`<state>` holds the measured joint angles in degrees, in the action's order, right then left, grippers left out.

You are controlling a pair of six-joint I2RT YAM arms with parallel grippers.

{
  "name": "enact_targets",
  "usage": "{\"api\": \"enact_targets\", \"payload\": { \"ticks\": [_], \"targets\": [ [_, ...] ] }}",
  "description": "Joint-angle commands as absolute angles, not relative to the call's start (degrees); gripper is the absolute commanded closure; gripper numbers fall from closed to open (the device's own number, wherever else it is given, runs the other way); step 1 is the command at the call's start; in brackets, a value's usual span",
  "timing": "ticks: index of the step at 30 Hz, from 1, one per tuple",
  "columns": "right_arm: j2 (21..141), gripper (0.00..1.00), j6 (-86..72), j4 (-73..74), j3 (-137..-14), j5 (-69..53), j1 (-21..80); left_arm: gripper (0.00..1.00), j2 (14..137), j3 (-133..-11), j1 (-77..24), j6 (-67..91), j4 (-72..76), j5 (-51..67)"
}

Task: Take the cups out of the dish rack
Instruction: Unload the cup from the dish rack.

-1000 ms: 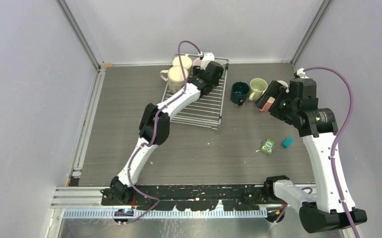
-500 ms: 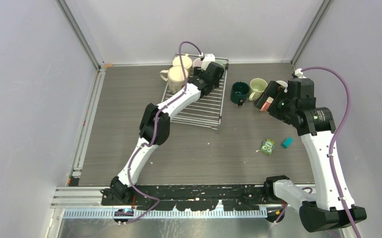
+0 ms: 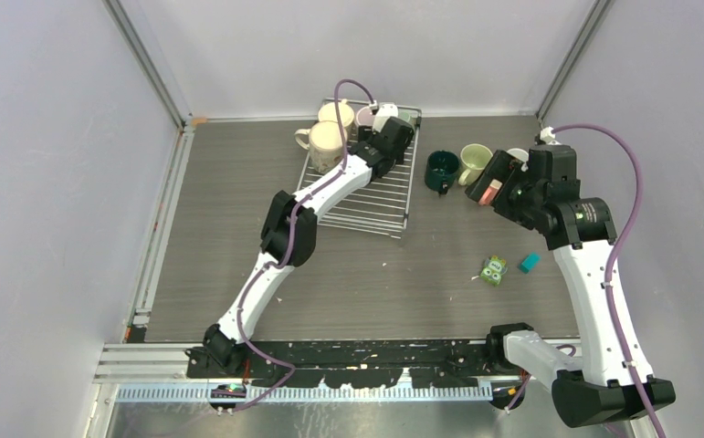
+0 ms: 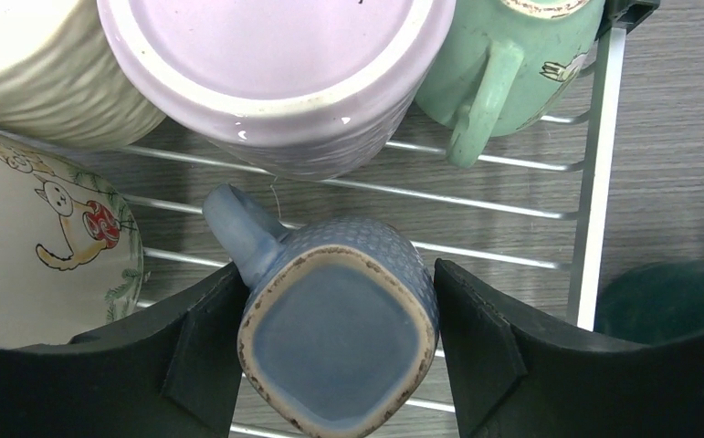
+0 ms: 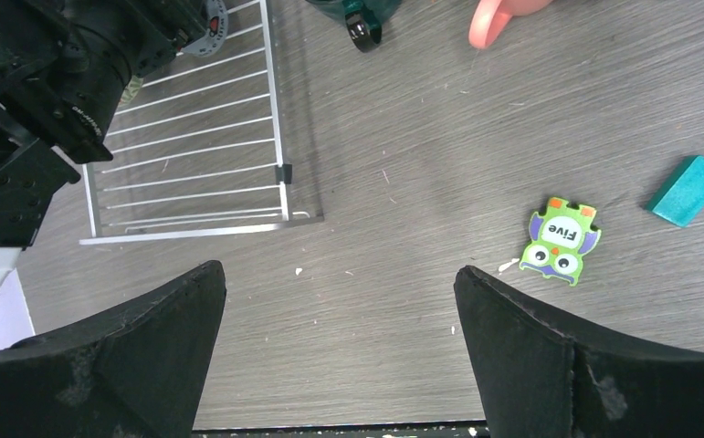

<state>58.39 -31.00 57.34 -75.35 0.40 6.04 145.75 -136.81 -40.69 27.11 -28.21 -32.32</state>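
Left wrist view: your left gripper (image 4: 334, 274) has its open fingers on both sides of the upturned blue mug (image 4: 334, 365), which sits on the dish rack (image 4: 594, 182) by the bench's far edge. It's crowded in there: a mauve mug (image 4: 275, 64) just past the handle, a pale green mug (image 4: 503, 55) at the rim, and a ribbed cream mug (image 4: 37, 73) and a cat-painted cream mug (image 4: 37, 246) alongside. Towards the right edge your right gripper (image 5: 336, 274) gapes wide and empty, with the pink mug (image 5: 494, 18) just beyond its fingertips. The dark teal mug (image 3: 441, 170) and a pale yellowish mug (image 3: 474, 161) are off the rack. An owl tile (image 5: 560, 241) and a teal block (image 5: 690, 189) lie nearer you.
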Motion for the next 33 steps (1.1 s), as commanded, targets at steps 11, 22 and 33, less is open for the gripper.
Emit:
{"api": "enact_targets", "payload": {
  "ticks": [11,22,33],
  "targets": [
    [57.74,0.0,-31.95,52.44,-74.27,-3.38,6.4,0.9,138.96,-136.43,-40.77,23.74,-29.13,-30.18],
    [58.7,0.0,-36.04,45.62,-70.86,-7.6,6.66,1.0,122.15,-123.62,-41.31,28.53,-29.61,-19.64],
    [56.74,0.0,-41.85,27.01,-61.7,-16.82,8.65,1.0,109.53,-115.35,-41.23,45.53,-30.88,0.55]
  ]
}}
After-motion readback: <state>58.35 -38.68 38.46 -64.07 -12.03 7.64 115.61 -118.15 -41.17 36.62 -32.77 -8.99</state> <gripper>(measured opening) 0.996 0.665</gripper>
